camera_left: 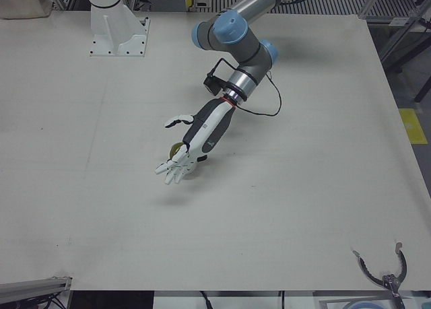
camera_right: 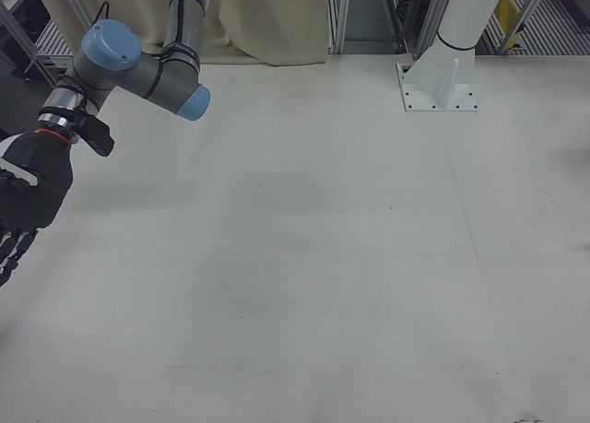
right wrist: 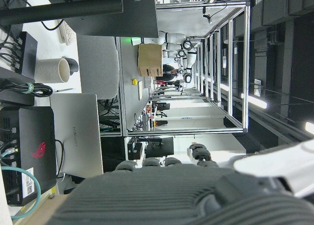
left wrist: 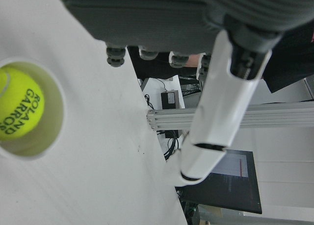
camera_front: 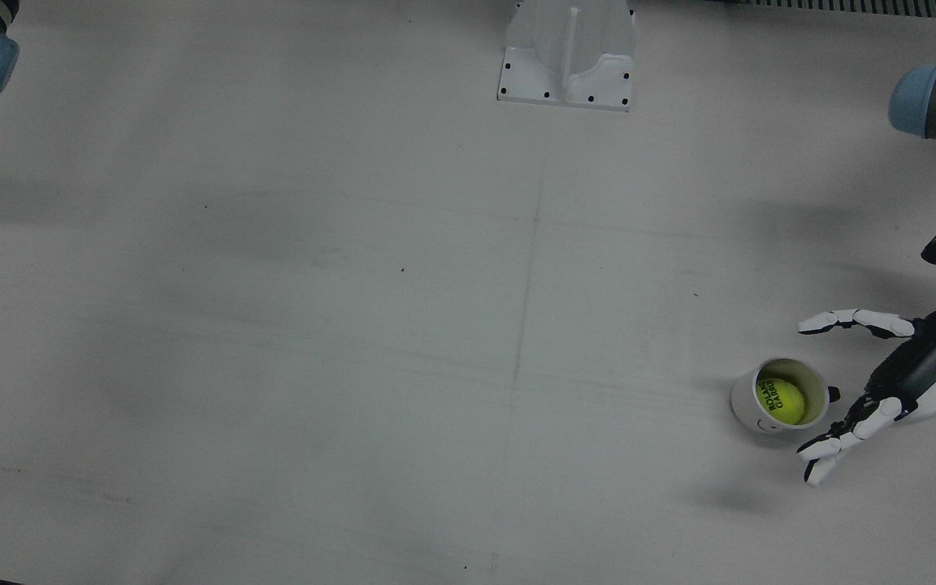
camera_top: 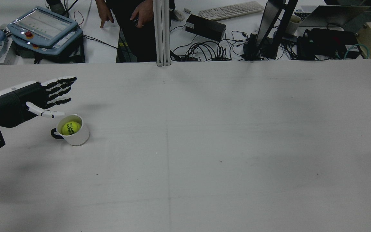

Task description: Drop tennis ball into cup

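A yellow tennis ball (camera_front: 782,400) printed with dark letters lies inside the white cup (camera_front: 742,406), which has a black handle. The rear view shows the same ball (camera_top: 70,128) in the cup (camera_top: 77,137) at the table's left. My left hand (camera_top: 27,100) hovers just above and beside the cup, open with fingers spread and holding nothing. From the front, that left hand (camera_front: 899,366) brackets the cup's handle side. In the left hand view the ball (left wrist: 19,110) sits low in the cup (left wrist: 57,105). My right hand (camera_right: 28,193) hangs open far from the cup.
An arm pedestal (camera_front: 567,61) is bolted at the table's far middle. Beyond the table edge a person (camera_top: 130,19) stands by a teach pendant (camera_top: 43,24), with cables, a keyboard (camera_top: 230,9) and monitors alongside.
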Motion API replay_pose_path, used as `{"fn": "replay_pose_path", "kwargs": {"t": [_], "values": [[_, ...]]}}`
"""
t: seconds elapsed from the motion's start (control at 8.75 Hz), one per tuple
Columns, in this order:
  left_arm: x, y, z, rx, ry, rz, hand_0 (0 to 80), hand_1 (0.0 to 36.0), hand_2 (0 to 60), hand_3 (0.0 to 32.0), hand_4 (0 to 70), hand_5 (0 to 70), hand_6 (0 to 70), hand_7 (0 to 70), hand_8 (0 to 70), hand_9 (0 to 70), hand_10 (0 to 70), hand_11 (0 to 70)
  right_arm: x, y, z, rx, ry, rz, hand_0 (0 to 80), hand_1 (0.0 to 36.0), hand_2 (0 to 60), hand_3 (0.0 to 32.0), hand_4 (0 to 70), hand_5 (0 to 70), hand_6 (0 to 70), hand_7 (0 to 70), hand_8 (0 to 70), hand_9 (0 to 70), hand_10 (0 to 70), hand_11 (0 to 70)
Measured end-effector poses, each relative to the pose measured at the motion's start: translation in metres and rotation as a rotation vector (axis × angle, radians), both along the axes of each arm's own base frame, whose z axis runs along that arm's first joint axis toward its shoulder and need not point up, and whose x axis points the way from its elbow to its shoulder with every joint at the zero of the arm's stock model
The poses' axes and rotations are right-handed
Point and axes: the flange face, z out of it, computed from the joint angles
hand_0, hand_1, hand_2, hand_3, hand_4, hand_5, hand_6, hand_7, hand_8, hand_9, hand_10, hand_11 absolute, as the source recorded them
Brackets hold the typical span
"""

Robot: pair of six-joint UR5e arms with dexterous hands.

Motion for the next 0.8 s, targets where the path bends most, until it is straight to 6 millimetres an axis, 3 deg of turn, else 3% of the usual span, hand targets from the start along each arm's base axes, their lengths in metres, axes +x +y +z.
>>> {"fn": "replay_pose_path", "kwargs": {"t": [0.11,0.23,0.34,0.46,0.69,0.8], "values": [[-0.024,-0.003,-0.015,0.012,0.014,-0.035,61.9,36.0,51.2,0.0,1.2,9.7,2.0,0.0,0.0,0.0,1.8,6.2,0.000,0.000,0.000,0.000,0.000,0.000,0.0,0.0,0.0,0.0,0.0,0.0,0.0,0.0,0.0,0.0,0.0,0.0],[-0.067,-0.009,-0.035,0.030,0.023,-0.108,58.2,36.0,47.9,0.0,0.0,8.6,0.6,0.0,0.0,0.0,0.1,3.0,0.000,0.000,0.000,0.000,0.000,-0.001,0.0,0.0,0.0,0.0,0.0,0.0,0.0,0.0,0.0,0.0,0.0,0.0],[-0.122,-0.015,-0.054,0.053,0.020,-0.205,56.4,35.8,45.0,0.0,0.0,7.9,0.0,0.0,0.0,0.0,0.0,0.0,0.000,0.000,0.000,0.000,0.000,-0.001,0.0,0.0,0.0,0.0,0.0,0.0,0.0,0.0,0.0,0.0,0.0,0.0],[-0.175,-0.017,-0.063,0.066,0.005,-0.302,55.4,35.3,45.7,0.0,0.0,7.6,0.0,0.0,0.0,0.0,0.0,0.0,0.000,0.000,0.000,0.000,0.000,-0.001,0.0,0.0,0.0,0.0,0.0,0.0,0.0,0.0,0.0,0.0,0.0,0.0],[-0.254,-0.011,-0.057,0.045,-0.035,-0.440,56.6,36.0,50.9,0.0,0.0,8.1,0.0,0.0,0.0,0.0,0.0,0.0,0.000,0.000,0.000,0.000,0.000,0.000,0.0,0.0,0.0,0.0,0.0,0.0,0.0,0.0,0.0,0.0,0.0,0.0],[-0.274,-0.005,-0.048,0.022,-0.050,-0.476,56.2,36.0,52.6,0.0,0.0,8.0,0.0,0.0,0.0,0.0,0.0,0.0,0.000,0.000,0.000,0.000,0.000,0.000,0.0,0.0,0.0,0.0,0.0,0.0,0.0,0.0,0.0,0.0,0.0,0.0]]}}
